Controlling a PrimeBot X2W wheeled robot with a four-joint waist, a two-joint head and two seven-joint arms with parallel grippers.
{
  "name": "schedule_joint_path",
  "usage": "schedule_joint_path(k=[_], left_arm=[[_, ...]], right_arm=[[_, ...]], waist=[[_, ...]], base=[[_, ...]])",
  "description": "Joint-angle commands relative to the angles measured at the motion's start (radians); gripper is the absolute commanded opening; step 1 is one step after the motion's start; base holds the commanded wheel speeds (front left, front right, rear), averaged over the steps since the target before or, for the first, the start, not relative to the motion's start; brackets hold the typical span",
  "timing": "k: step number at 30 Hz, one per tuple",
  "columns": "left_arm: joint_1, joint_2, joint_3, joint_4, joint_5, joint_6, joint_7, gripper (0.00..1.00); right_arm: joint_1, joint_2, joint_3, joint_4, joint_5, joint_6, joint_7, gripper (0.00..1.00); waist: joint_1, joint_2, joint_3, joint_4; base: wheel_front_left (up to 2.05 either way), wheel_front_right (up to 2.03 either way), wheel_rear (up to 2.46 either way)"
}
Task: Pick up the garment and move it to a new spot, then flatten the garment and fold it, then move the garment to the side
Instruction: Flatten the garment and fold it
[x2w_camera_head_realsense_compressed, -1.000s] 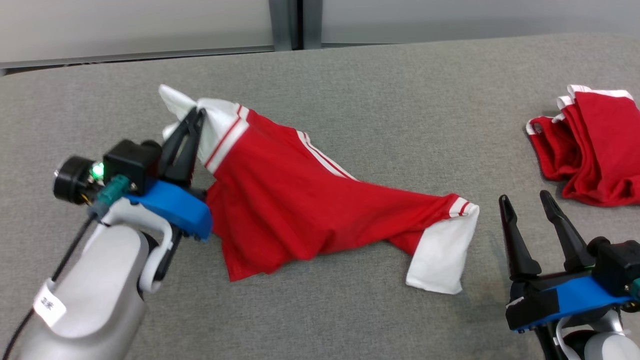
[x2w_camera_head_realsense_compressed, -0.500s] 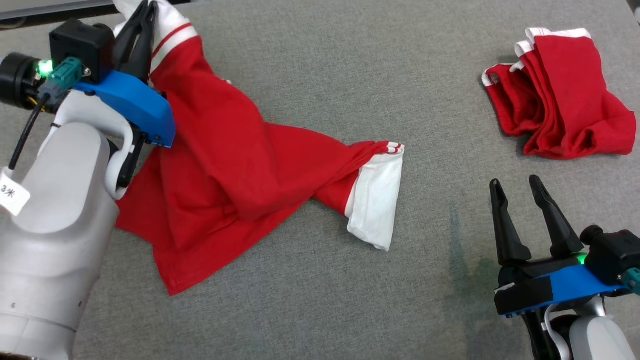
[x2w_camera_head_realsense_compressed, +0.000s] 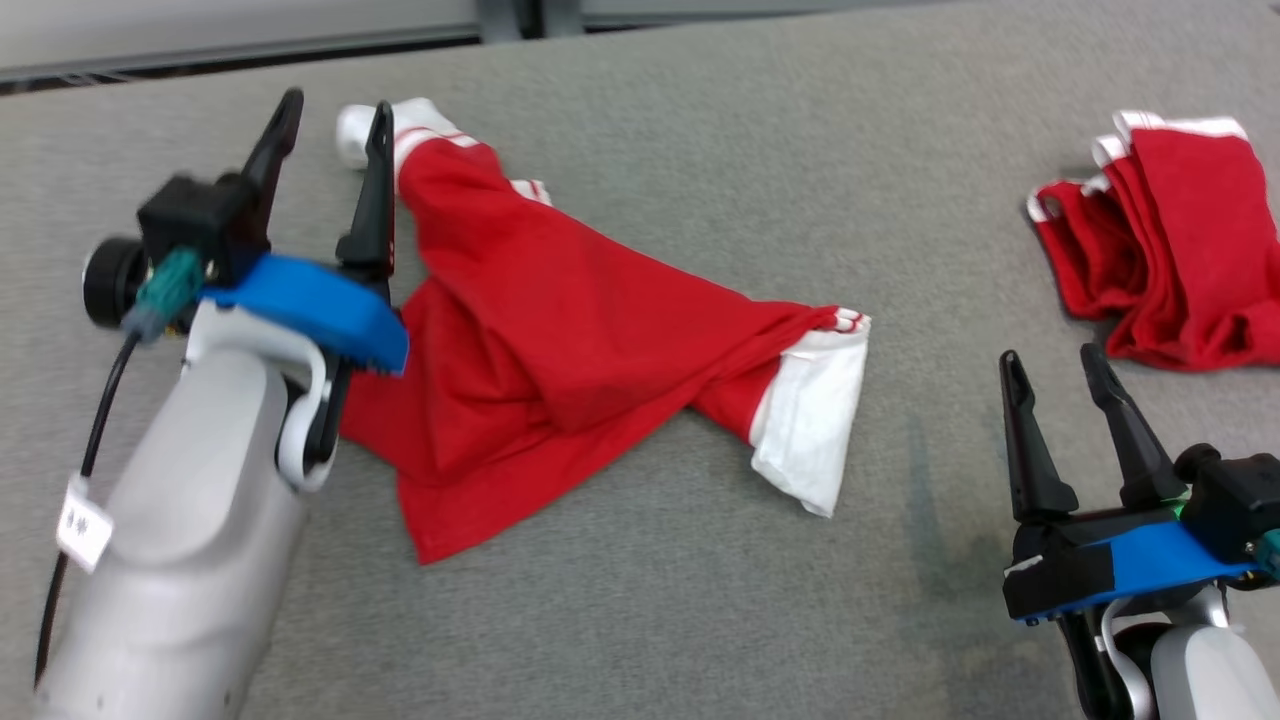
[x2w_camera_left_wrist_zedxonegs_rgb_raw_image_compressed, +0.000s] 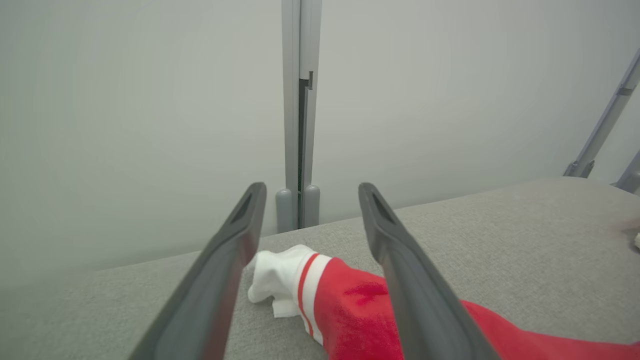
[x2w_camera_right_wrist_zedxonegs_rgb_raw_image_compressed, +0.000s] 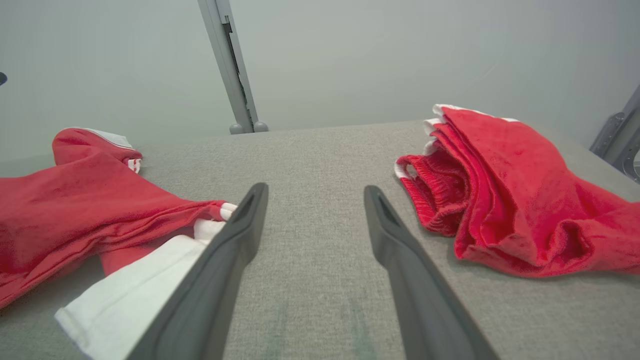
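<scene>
Right, garment's (x2w_camera_head_realsense_compressed: 560, 340) left edge is hidden behind left gripper (x2w_camera_head_realsense_compressed: 336, 102); red pile (x2w_camera_head_realsense_compressed: 1170, 260) far right is cut off by the frame; head view slightly blurred. Grey fabric table (x2w_camera_head_realsense_compressed: 700, 600); pale wall (x2w_camera_left_wrist_zedxonegs_rgb_raw_image_compressed: 150, 100) and grey post (x2w_camera_left_wrist_zedxonegs_rgb_raw_image_compressed: 299, 125) behind. Garment lies crumpled left of centre, long axis far-left to near-right. Left gripper spread wide, empty, over garment's far end; contact unclear. Right gripper (x2w_camera_head_realsense_compressed: 1049, 354) spread wide, empty, near right.

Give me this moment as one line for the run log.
left gripper: open at white cuff | right gripper: open, empty | garment: crumpled on table | second garment: right side
</scene>
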Motion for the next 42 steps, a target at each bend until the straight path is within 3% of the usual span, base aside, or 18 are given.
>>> schedule_joint_path(k=[1,12,21,28,42], left_arm=[[0.043,0.005,0.015,-0.024,0.001,0.007,-0.003,1.0],[0.444,0.041,0.174,-0.363,0.037,0.107,-0.004,1.0],[0.676,0.06,0.189,-0.496,0.031,0.159,0.011,1.0],[0.74,0.067,0.182,-0.575,0.03,0.189,0.042,1.0],[0.748,0.076,0.175,-0.616,0.028,0.202,0.055,1.0]], right_arm=[[0.008,0.0,-0.004,-0.007,-0.01,0.0,0.005,1.0],[0.052,0.0,-0.018,-0.052,-0.043,0.0,0.071,1.0],[0.114,0.0,-0.017,-0.071,-0.05,0.0,0.106,1.0],[0.143,0.0,-0.02,-0.092,-0.041,0.0,0.115,1.0],[0.143,0.0,-0.025,-0.103,-0.039,0.0,0.125,1.0]], waist=[[0.0001,0.0,-0.01,0.01],[0.0001,0.0,-0.116,0.084],[0.0001,0.0,-0.191,0.089],[0.0001,0.0,-0.205,0.088],[0.0001,0.0,-0.194,0.088]], base=[[0.0,0.0,0.0],[0.0,0.0,0.0],[0.0,0.0,0.0],[0.0,0.0,0.0],[0.0,0.0,0.0]])
